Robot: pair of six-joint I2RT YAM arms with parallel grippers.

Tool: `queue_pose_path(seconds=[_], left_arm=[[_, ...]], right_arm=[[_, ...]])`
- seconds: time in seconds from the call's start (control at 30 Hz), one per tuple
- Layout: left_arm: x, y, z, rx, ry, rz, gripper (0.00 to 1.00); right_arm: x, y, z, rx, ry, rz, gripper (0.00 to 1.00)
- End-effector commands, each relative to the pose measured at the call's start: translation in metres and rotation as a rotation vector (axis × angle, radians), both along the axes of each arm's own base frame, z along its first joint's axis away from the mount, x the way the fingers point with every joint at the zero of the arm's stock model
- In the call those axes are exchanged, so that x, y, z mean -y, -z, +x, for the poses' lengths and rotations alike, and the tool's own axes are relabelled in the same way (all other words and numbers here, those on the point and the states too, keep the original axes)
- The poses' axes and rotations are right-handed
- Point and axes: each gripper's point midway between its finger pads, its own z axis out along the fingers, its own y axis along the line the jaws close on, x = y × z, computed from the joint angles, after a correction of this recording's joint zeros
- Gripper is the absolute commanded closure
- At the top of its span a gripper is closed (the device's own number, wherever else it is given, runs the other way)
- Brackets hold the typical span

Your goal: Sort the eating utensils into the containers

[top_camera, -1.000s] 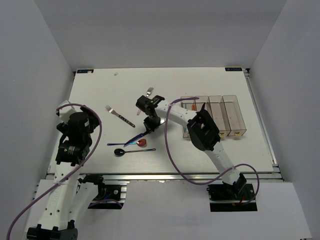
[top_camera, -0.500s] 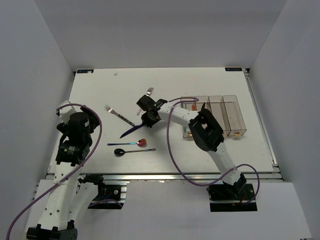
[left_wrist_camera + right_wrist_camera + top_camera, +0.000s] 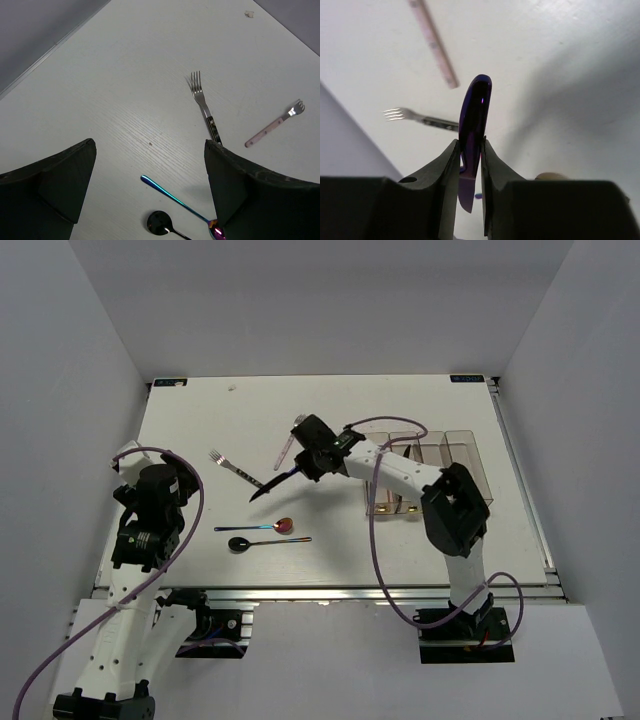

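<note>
My right fingers (image 3: 445, 170) pinch narrow on the iridescent knife (image 3: 272, 483), off the table (image 3: 200, 420) — its long axis slants near-left, away from the containers (image 3: 470, 472), which lie well to the right, running near to far. The left gripper (image 3: 150, 145) gapes wide, farther off — I'd swing right and turn it.

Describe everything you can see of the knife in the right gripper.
The knife is a thin, glossy piece with a blue-purple iridescent sheen that looks like metal. The right gripper pinches it edge-on between its two black fingers, with the rounded end sticking out past the fingertips. From above it looks dark and slants out of the gripper toward the left arm's side. It appears lifted off the table, and only the fingers touch it.
</note>
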Motion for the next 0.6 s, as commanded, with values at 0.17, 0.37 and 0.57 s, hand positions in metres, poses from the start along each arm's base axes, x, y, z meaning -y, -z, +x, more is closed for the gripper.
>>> queue_pose_path(seconds=[0.17, 0.37, 0.57], left_arm=[[0.0, 0.0, 0.0, -0.001, -0.004, 0.001, 0.02], [0.004, 0.001, 0.002, -0.002, 0.021, -0.006, 0.02], [0.004, 0.002, 0.002, -0.005, 0.022, -0.005, 0.02]], right_arm=[[0.103, -0.114, 0.056, 0.273, -0.193, -0.205, 1.0], [0.221, -0.141, 0.074, 0.358, -0.413, -0.539, 1.0], [0.274, -0.138, 0.085, 0.405, -0.574, -0.575, 1.0]])
